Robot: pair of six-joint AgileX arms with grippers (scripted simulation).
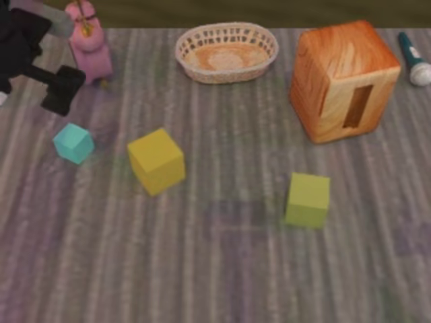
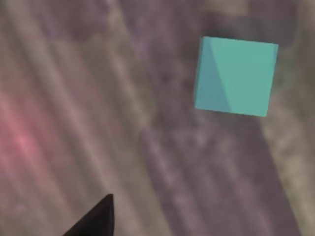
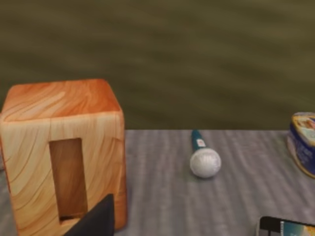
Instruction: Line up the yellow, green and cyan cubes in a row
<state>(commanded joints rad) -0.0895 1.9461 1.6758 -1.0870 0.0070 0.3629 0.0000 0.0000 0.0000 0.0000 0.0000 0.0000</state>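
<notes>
The small cyan cube (image 1: 73,142) lies at the table's left. The yellow cube (image 1: 156,161) sits to its right, turned slightly. Further right and nearer the front stands the green cube (image 1: 308,200). My left gripper (image 1: 59,94) hovers open just behind the cyan cube, holding nothing. In the left wrist view the cyan cube (image 2: 235,76) lies ahead of one dark fingertip (image 2: 98,221). My right arm is outside the top view. Its wrist view shows one fingertip (image 3: 101,219) in front of the orange box, with nothing held.
A large orange wood-grain box (image 1: 343,79) with a slot stands back right, a microphone (image 1: 414,59) beside it. A wicker basket (image 1: 226,51) sits back centre and a pink toy (image 1: 89,42) back left. A blue tin (image 3: 304,147) is at the right wrist view's edge.
</notes>
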